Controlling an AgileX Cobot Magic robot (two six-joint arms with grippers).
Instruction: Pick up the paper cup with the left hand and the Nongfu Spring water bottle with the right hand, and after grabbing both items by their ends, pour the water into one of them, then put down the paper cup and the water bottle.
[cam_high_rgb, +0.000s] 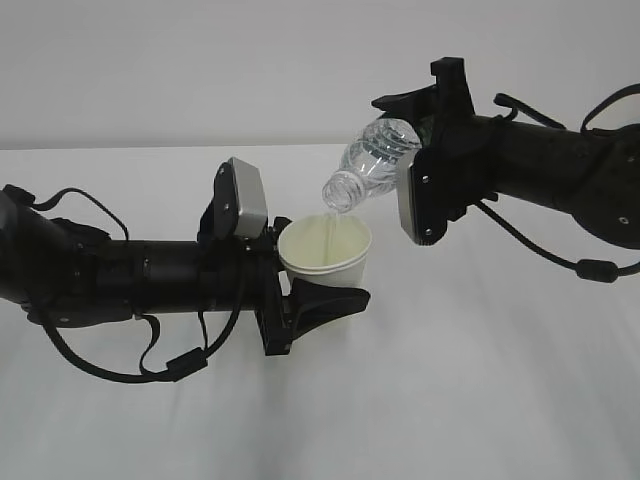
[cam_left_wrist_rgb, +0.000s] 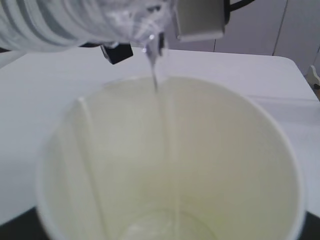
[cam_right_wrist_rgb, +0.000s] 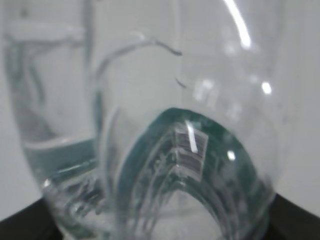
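Observation:
My left gripper (cam_high_rgb: 325, 300) is shut on the white paper cup (cam_high_rgb: 327, 260), held tilted above the table. The cup's pale cream inside (cam_left_wrist_rgb: 170, 165) fills the left wrist view, with a little water pooled at its bottom (cam_left_wrist_rgb: 160, 227). My right gripper (cam_high_rgb: 425, 150) is shut on the Nongfu Spring water bottle (cam_high_rgb: 375, 160), which is tipped with its open neck down over the cup's rim. A thin stream of water (cam_left_wrist_rgb: 156, 75) falls from the neck into the cup. The bottle's clear body and green label (cam_right_wrist_rgb: 200, 165) fill the right wrist view, hiding the fingers.
The white table (cam_high_rgb: 480, 380) stretches under both arms, with a pale wall (cam_high_rgb: 200, 70) behind it. The grey-white block on the left wrist (cam_high_rgb: 245, 198) sits close to the cup, and the right wrist's block (cam_high_rgb: 415, 200) hangs just right of the bottle neck.

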